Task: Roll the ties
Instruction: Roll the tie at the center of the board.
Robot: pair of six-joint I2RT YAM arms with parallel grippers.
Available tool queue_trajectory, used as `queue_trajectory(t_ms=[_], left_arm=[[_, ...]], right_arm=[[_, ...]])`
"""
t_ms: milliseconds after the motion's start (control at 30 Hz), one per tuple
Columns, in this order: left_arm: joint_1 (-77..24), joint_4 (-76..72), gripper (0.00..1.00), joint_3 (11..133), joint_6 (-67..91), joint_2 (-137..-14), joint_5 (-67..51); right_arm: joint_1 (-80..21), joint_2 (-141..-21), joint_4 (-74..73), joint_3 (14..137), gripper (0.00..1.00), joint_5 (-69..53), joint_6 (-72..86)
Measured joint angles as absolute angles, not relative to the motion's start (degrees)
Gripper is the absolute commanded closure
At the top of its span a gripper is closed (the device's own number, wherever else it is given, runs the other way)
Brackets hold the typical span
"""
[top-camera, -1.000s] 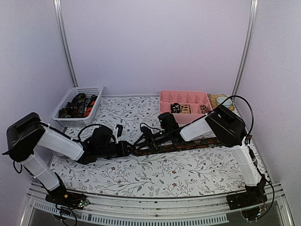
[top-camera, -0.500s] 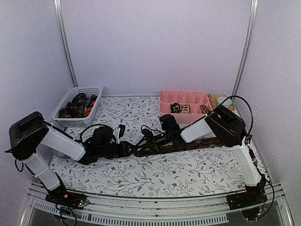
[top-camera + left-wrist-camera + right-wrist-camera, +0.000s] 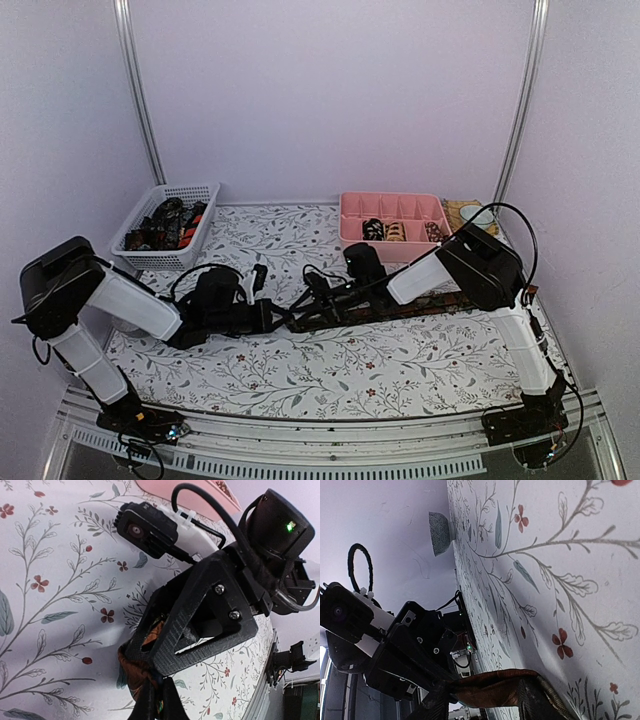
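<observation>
Left gripper (image 3: 277, 318): reaching rightward, low over the table (image 3: 330, 372), left of centre; its jaws are pressing together on the bunched tip of the tie (image 3: 370, 314).
Right gripper (image 3: 305, 303): meeting the left gripper nose to nose, just beside it; its jaws are standing part-way apart with brown fabric arching between them. Whether they are bearing on that fabric cannot be told.
Tie: lying flat on the table, its left tip sitting at both grippers and its body passing beneath the right arm (image 3: 430, 272).
Long axis: running left to right, drifting slightly toward the far right.
Governing relation: the free length is stretching rightward, away from the left jaws and back along the right arm. The left gripper is sitting nearer the tip.
Coming move, as judged: any winding is having to advance rightward along that axis, starting from the pinched tip.
Tray (image 3: 345, 212): standing at the far right, carrying finished coils (image 3: 373, 229).
Basket (image 3: 128, 238): standing at the far left, well apart, holding loose ties (image 3: 165, 225).
</observation>
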State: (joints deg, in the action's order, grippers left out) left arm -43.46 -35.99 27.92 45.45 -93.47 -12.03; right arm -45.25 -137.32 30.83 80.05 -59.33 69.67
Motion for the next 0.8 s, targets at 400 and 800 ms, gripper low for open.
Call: queue_trajectory(t_ms=[400,800], left_arm=[[-42.70,-38.35,0.73,27.92,45.95,-94.32,-16.01],[-41.69,-42.63,0.73,25.98,47.86,-94.32,-17.89]], right_arm=[[-45.58,-137.32,32.77,79.50,0.53,-60.47,71.31],[-45.69,-137.34,34.37,79.15,0.51,-61.25,71.92]])
